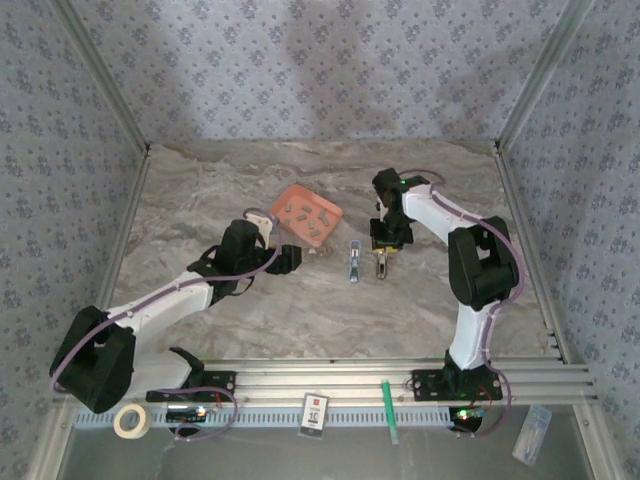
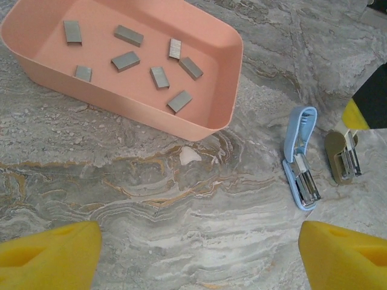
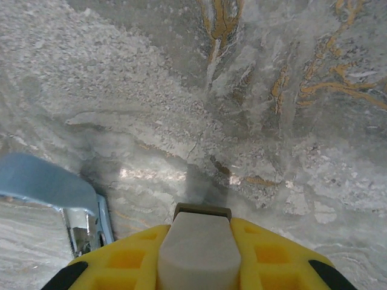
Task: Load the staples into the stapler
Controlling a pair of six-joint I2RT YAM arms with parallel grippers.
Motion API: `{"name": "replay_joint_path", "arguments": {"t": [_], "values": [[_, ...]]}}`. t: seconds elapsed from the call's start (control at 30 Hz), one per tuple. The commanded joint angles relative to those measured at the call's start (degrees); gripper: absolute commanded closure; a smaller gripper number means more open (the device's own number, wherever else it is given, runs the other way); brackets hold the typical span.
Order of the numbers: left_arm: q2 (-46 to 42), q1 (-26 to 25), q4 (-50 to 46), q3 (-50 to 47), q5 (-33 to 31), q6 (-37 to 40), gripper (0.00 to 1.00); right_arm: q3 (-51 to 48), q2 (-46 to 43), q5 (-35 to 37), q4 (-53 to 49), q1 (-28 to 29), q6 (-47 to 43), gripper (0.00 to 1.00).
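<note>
Beside the tray (image 2: 109, 99), stapler (image 2: 300, 158): laid flat with its lid swung open, at the tray's 4 o'clock.
Staples (image 2: 127, 60): scattered as loose strips inside the tray.
Left gripper (image 2: 199, 254): spread wide, nothing held, at the tray's 6 o'clock.
Right gripper (image 1: 383, 262): pinched on a tan stapler (image 2: 349, 158), at the blue stapler's 3 o'clock.

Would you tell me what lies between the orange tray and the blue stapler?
Bare marble tabletop: in the left wrist view, nothing sits between the tray and the stapler.
</note>
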Motion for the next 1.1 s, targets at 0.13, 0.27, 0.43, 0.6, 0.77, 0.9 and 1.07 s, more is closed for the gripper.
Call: {"name": "replay_joint_path", "arguments": {"t": [0.13, 0.27, 0.43, 0.6, 0.77, 0.9, 1.07], "values": [[0.9, 0.57, 0.43, 2.46, 1.35, 0.61, 0.16, 2.64, 3.24, -2.2, -3.49, -0.64, -0.97, 0.95], [1.27, 0.58, 0.36, 2.79, 1.62, 0.67, 0.16, 3.55, 3.99, -2.44, -4.85, -0.67, -1.0, 0.95], [1.58, 0.52, 0.36, 3.25, 1.98, 0.61, 0.16, 3.15, 3.91, -2.2, -5.51, -0.54, -1.01, 0.93], [1.77, 0.57, 0.18, 3.69, 2.26, 0.68, 0.16, 2.43, 3.23, -2.52, -4.78, -0.17, -0.66, 0.88], [2.25, 0.6, -1.06, 4.93, 2.01, 0.96, 0.16, 2.9, 1.86, -2.0, -4.6, -0.07, -0.19, 0.63], [3.04, 0.67, -4.25, 7.24, 0.29, 0.68, 0.16, 3.59, -1.71, -1.68, -5.28, -0.1, 0.75, 0.48], [5.93, 1.22, -14.68, 13.9, -5.52, -4.04, 0.17, 6.12, -5.97, 1.14, -7.91, -0.2, 0.4, 0.42]]}}
